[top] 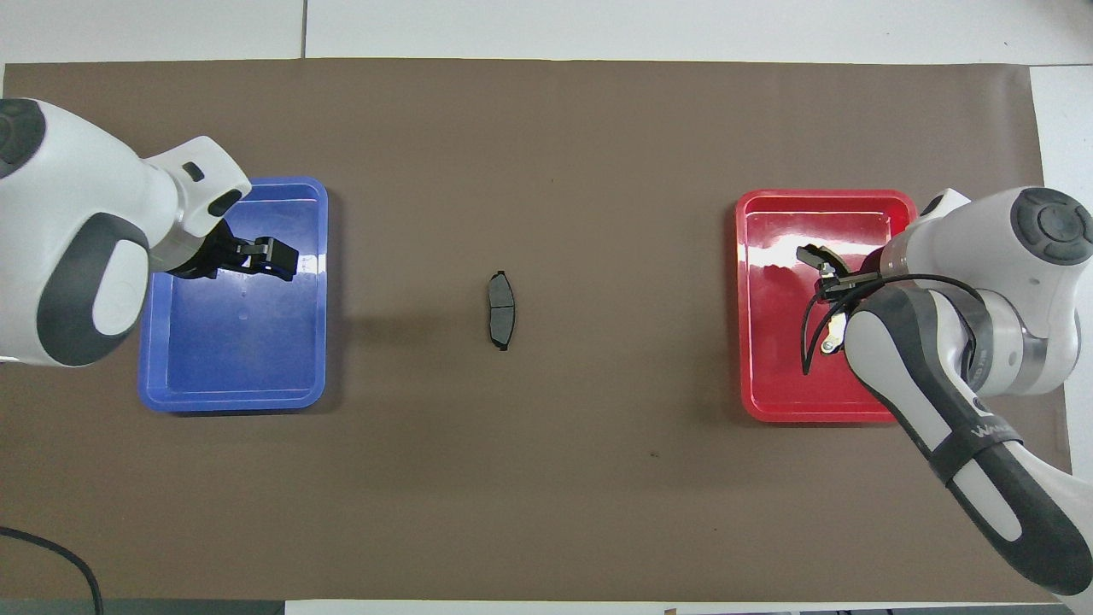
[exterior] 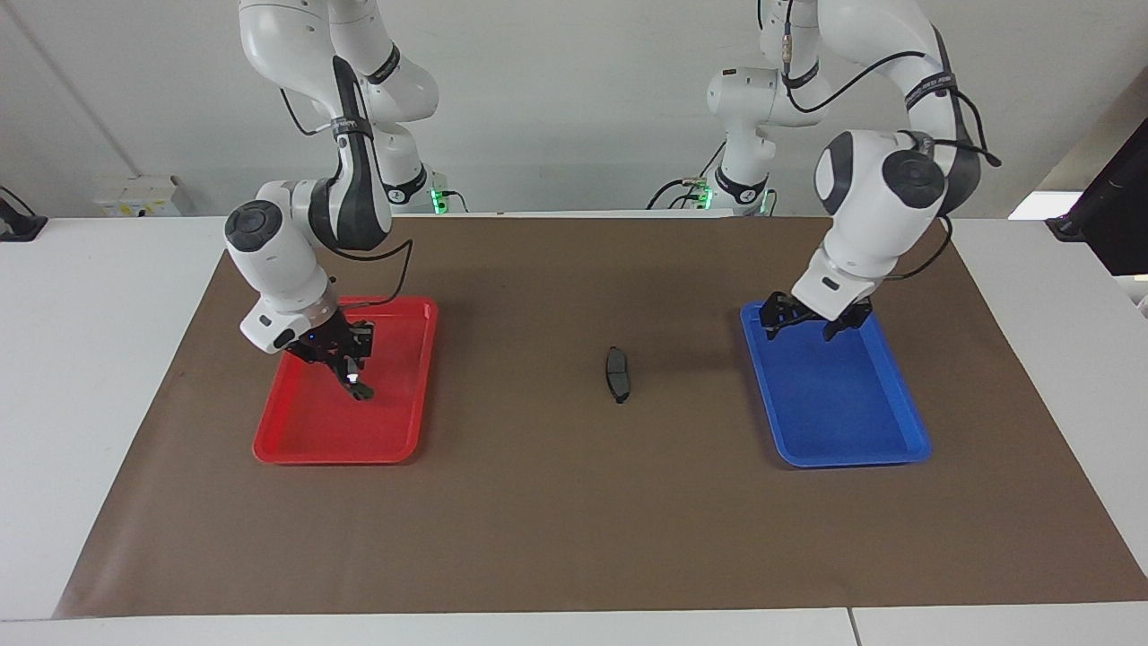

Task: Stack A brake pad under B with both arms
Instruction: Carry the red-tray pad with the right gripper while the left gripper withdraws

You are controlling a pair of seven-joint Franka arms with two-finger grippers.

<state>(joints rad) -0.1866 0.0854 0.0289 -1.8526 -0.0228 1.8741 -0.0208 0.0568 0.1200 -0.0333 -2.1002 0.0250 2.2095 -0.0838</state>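
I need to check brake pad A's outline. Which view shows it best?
The overhead view: A brake pad lies unobstructed on the brown mat between the trays, showing its curved outline and middle groove. The facing view shows the same pad smaller and slanted.

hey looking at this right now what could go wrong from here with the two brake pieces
The right gripper has shut on B in the red tray near one end, so it may swing or slip when lifted. A brake pad lies loose on the brown mat; a hard placement could nudge it.
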